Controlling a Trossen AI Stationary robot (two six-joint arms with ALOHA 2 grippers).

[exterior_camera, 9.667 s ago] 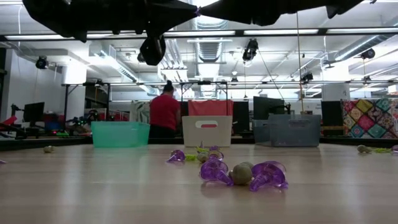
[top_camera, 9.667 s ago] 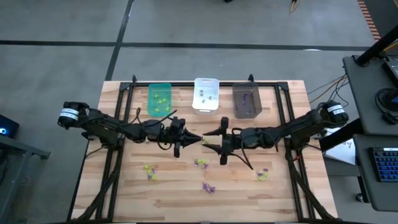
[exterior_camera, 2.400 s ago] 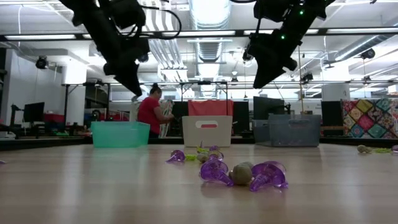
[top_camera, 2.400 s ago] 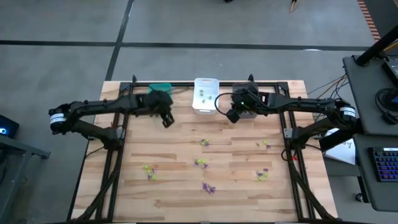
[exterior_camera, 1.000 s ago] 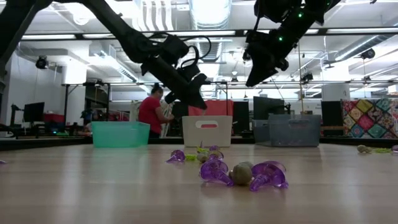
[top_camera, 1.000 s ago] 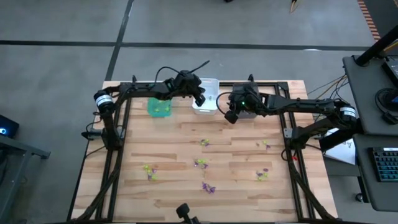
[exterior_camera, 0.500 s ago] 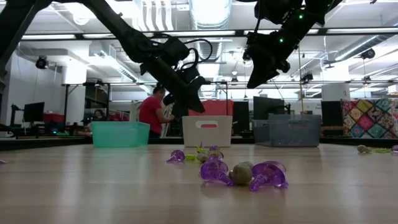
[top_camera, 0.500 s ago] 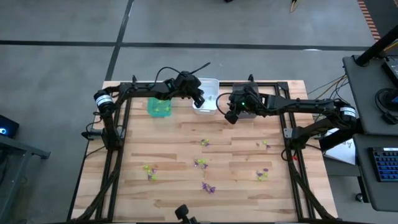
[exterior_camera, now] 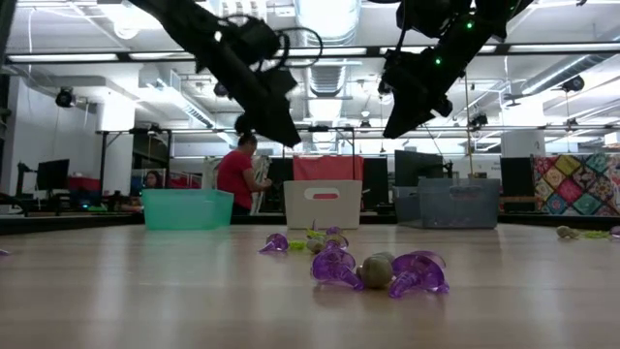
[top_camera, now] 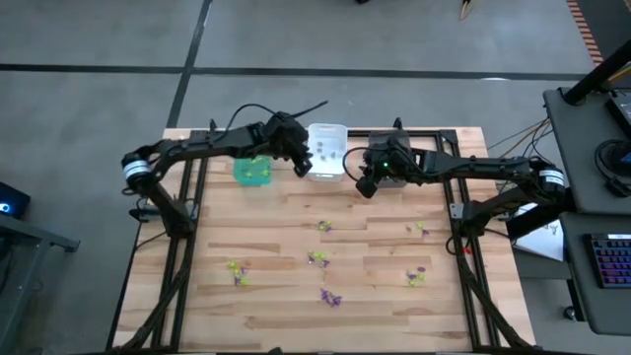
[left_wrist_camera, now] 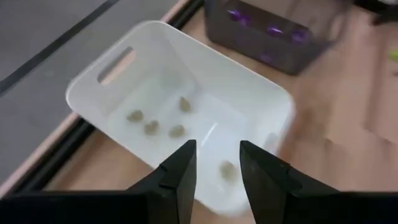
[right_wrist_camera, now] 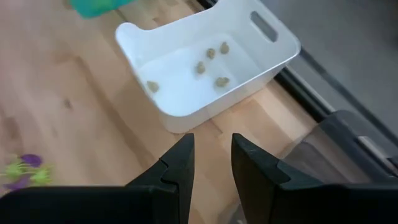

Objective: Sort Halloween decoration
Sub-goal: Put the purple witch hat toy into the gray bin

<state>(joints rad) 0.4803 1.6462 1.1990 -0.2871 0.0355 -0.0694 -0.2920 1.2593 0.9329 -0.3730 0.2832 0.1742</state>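
Tiny purple and yellow-green trinkets (top_camera: 317,258) lie scattered on the near half of the wooden table; one purple cluster (exterior_camera: 378,269) sits close to the low camera. Several greyish trinkets (left_wrist_camera: 152,124) rest on the floor of the white bin (top_camera: 326,150). My left gripper (left_wrist_camera: 217,167) hovers open above the white bin's near left corner, with nothing between its fingers. My right gripper (right_wrist_camera: 211,163) is open and empty above the table, just near and right of the white bin (right_wrist_camera: 205,68), in front of the dark grey bin (top_camera: 391,163).
A green bin (top_camera: 253,168) holding yellow-green trinkets stands left of the white one at the far edge. The dark grey bin (left_wrist_camera: 273,31) holds purple trinkets. A black frame (top_camera: 192,148) borders the table. A person (exterior_camera: 235,179) stands in the room beyond.
My left gripper has come down and moved from the table's centre to over the white bin. My right gripper has moved from the table's centre toward the bins.
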